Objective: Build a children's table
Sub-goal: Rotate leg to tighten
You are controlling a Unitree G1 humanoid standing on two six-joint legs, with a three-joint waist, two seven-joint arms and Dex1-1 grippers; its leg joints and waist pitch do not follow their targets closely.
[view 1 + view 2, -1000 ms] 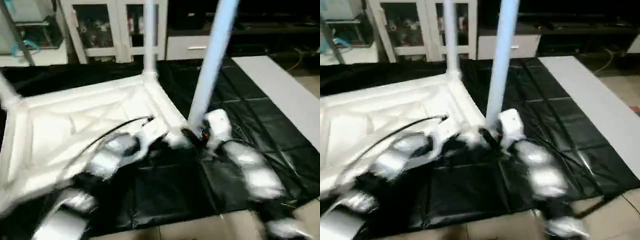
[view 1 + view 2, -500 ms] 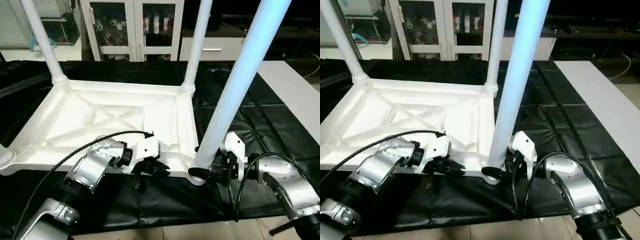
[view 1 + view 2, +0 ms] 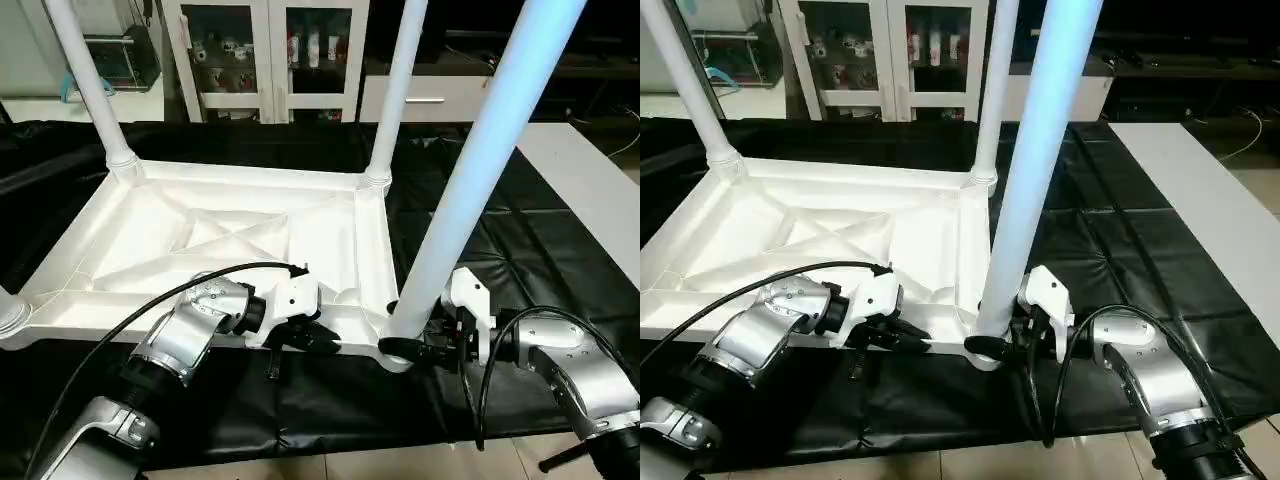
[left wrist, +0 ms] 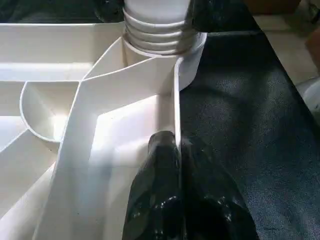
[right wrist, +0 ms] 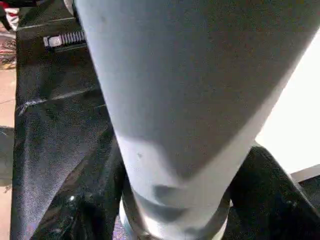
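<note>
Left wrist view | left gripper (image 4: pixel 177 165) pinches tabletop rim (image 4: pixel 176 107) | right gripper (image 3: pixel 1005 345) straddles near leg (image 3: pixel 1035 170), reaching level

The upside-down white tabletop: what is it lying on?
The tabletop rests ribs-up on a black sheet spread over a table. Whatever lies directly beneath it is covered by the top itself.

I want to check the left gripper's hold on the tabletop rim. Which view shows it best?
The left wrist view: the left gripper is pinched shut on the thin rim of the tabletop, one finger each side. The eye views show it from above, fingers partly hidden. The right wrist view shows the leg.
</note>
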